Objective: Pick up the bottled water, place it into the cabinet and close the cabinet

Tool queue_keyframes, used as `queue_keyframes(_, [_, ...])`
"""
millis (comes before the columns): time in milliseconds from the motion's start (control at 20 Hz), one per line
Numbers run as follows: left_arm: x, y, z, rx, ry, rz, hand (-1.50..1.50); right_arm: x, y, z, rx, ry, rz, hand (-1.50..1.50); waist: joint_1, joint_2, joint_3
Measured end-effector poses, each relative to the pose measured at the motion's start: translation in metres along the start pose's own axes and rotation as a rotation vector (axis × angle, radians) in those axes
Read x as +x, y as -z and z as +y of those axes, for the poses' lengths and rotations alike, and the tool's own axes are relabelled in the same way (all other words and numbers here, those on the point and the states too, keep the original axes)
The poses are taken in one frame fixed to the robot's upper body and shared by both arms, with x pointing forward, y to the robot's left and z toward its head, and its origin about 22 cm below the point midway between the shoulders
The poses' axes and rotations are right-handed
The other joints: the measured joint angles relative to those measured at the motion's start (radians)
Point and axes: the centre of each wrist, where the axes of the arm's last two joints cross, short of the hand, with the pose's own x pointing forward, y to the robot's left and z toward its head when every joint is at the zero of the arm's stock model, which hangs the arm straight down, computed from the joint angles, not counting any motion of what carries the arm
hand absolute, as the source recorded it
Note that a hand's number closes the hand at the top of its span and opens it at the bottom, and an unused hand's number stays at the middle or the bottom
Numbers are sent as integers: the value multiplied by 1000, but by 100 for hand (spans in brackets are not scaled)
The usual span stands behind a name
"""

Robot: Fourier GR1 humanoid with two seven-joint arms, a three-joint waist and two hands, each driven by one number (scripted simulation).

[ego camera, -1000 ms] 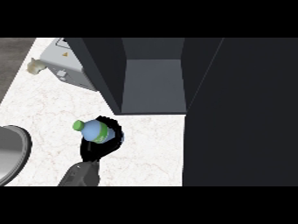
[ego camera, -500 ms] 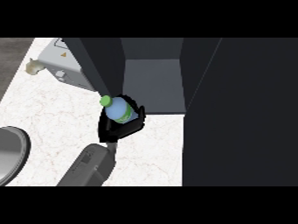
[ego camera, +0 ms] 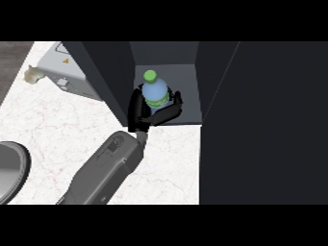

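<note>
The bottled water [ego camera: 154, 92] is pale blue with a green cap and a green label, and it stands upright just inside the open cabinet [ego camera: 185, 77], at the front of its grey floor. My left hand [ego camera: 149, 117] is shut on the bottle, fingers curled round its lower body from the front. The grey forearm runs back down to the lower left. The bottle's base is hidden by the hand. The cabinet's dark door [ego camera: 280, 125] stands open at the right. My right hand does not show.
A light grey box-like appliance [ego camera: 72, 72] sits on the white marble counter [ego camera: 60, 125] left of the cabinet's dark side wall [ego camera: 109, 77]. A grey rounded shape [ego camera: 3, 173] fills the lower left edge.
The hand has carried the bottle up and to the right, from over the counter to the cabinet's opening and then inside it. The bottle now stands more upright.
</note>
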Motion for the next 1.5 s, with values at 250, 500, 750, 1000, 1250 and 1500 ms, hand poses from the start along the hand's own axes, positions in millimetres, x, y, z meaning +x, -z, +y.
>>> queue_keyframes(250, [13, 31, -11, 59, 42, 32, 150, 1, 1, -6, 14, -16, -6, -150, -18, 5, 0])
queue_keyframes(500, [9, 51, -3, 84, 129, 48, 150, 2, 1, -10, 15, -27, -14, -150, -23, 11, 0])
queue_keyframes(750, [6, 66, 5, 130, 279, 63, 150, -3, 2, -8, 22, 3, -17, -150, -30, 14, 0])
queue_keyframes(1000, [0, 72, 22, 230, 303, 97, 150, -2, 0, -15, 30, -19, -18, -150, -36, 20, -1])
queue_keyframes(1250, [0, 78, 39, 284, 322, 88, -150, -5, 0, -16, 39, 3, -35, -150, -47, 25, -2])
queue_keyframes(1500, [4, 84, 46, 304, 427, 35, -150, -5, 3, -19, 50, 2, -48, -150, -55, 30, -1])
